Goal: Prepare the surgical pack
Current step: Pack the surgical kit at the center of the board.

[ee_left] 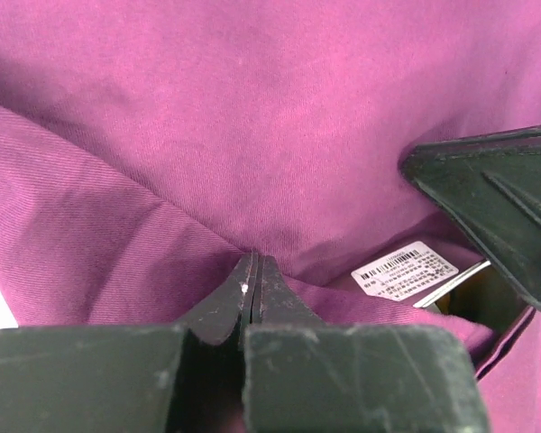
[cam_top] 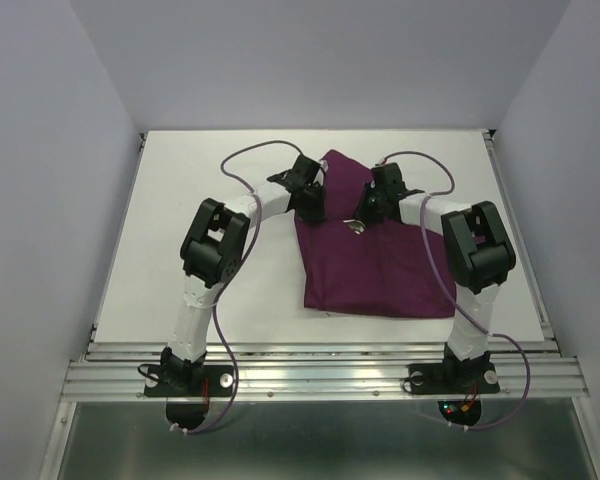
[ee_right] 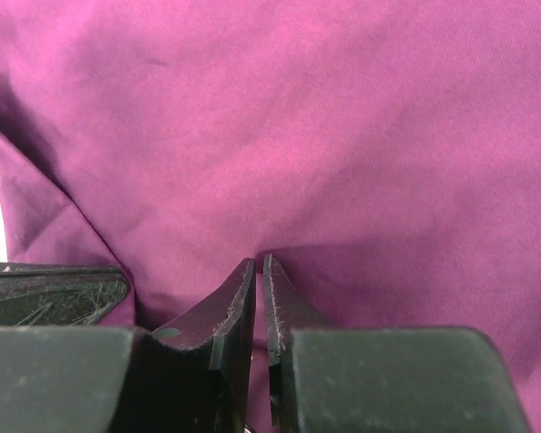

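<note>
The dark-purple cloth [cam_top: 375, 272] lies folded over on the white table, bunched up at its far end. My left gripper [cam_top: 310, 208] and right gripper [cam_top: 364, 215] are both down at that far end, close together. In the left wrist view my left gripper [ee_left: 254, 262] is shut on a fold of the cloth [ee_left: 252, 108]. In the right wrist view my right gripper [ee_right: 259, 262] is pinched on the cloth [ee_right: 343, 117]. Under the fold a clear packet's white barcode label [ee_left: 404, 271] and a steel tray edge [ee_left: 448, 290] show. Scissors, forceps and gauze are hidden.
The white table [cam_top: 180, 220] is walled by pale panels on three sides, with an aluminium rail [cam_top: 320, 375] along its near edge. The right gripper's finger [ee_left: 496, 203] crosses the left wrist view at the right. A shiny glint [cam_top: 357, 227] shows between the grippers.
</note>
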